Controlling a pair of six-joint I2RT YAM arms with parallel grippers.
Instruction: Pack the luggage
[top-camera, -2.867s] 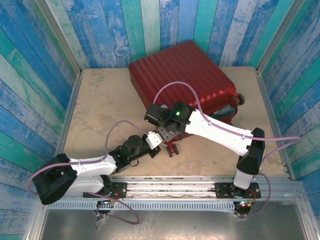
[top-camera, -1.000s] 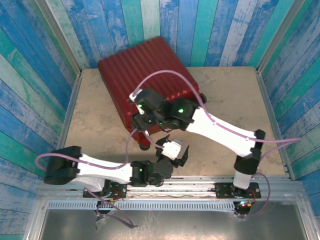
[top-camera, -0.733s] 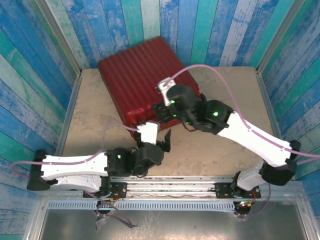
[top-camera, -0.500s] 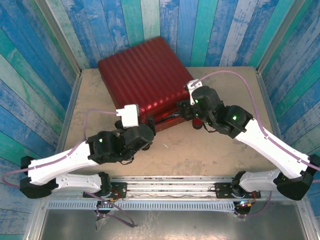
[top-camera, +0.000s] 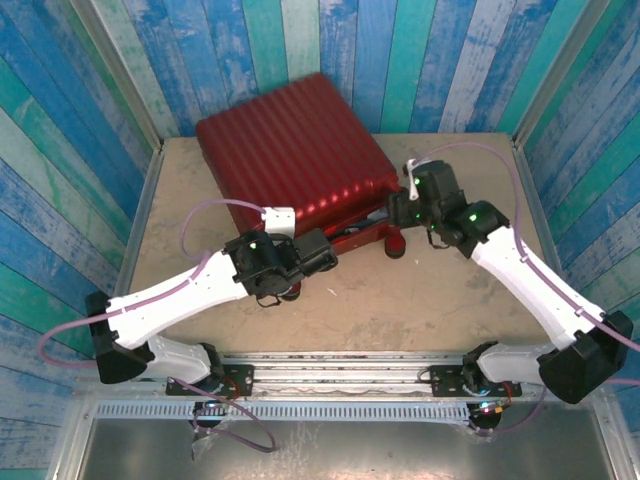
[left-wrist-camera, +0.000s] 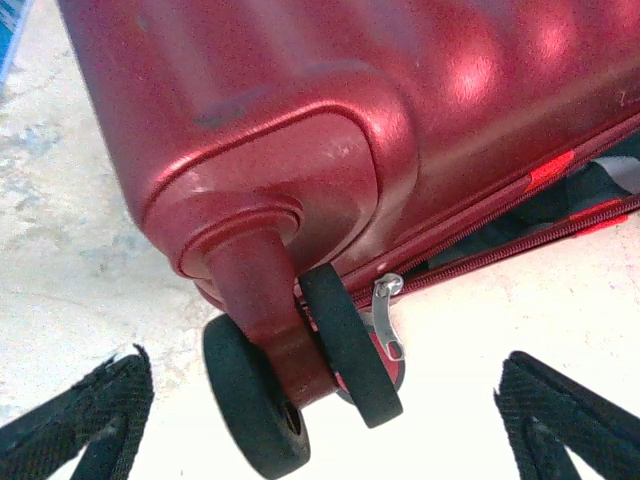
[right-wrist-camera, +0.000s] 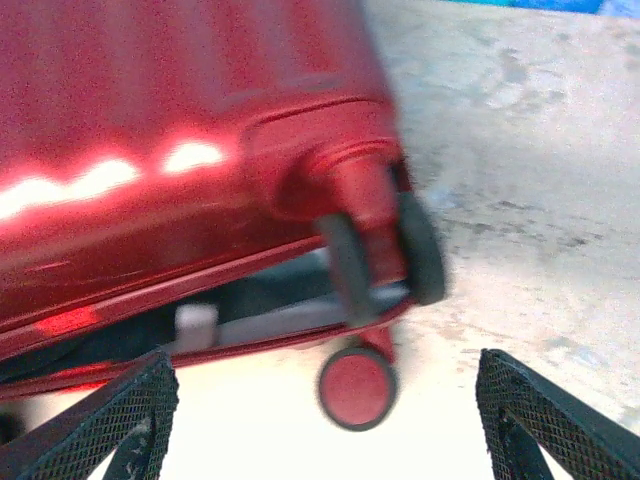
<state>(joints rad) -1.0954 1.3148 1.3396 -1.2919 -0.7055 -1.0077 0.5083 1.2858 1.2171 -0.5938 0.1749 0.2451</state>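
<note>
The luggage (top-camera: 285, 145) is a dark-red ribbed suitcase lying flat at the back of the table, with its front seam slightly ajar (top-camera: 352, 228). My left gripper (top-camera: 318, 252) is at its near-left corner, open. In the left wrist view it faces the luggage (left-wrist-camera: 300, 110), with the twin black wheels (left-wrist-camera: 345, 345) and a silver zipper pull (left-wrist-camera: 386, 320) between its spread fingers (left-wrist-camera: 90, 415). My right gripper (top-camera: 400, 212) is open at the near-right corner. In the right wrist view it looks at the luggage (right-wrist-camera: 150, 120), a wheel pair (right-wrist-camera: 385, 255) and a red-hubbed wheel (right-wrist-camera: 357, 388).
Blue and teal plank walls (top-camera: 90, 130) enclose the beige table (top-camera: 440, 300) on three sides. Bare tabletop lies in front of the luggage, between the two arms. A metal rail (top-camera: 340, 375) runs along the near edge.
The luggage slid left and back earlier, then stayed still. In the last second my left gripper went from mid-table to the near-left wheel corner. My right gripper swung from the left side to the right corner.
</note>
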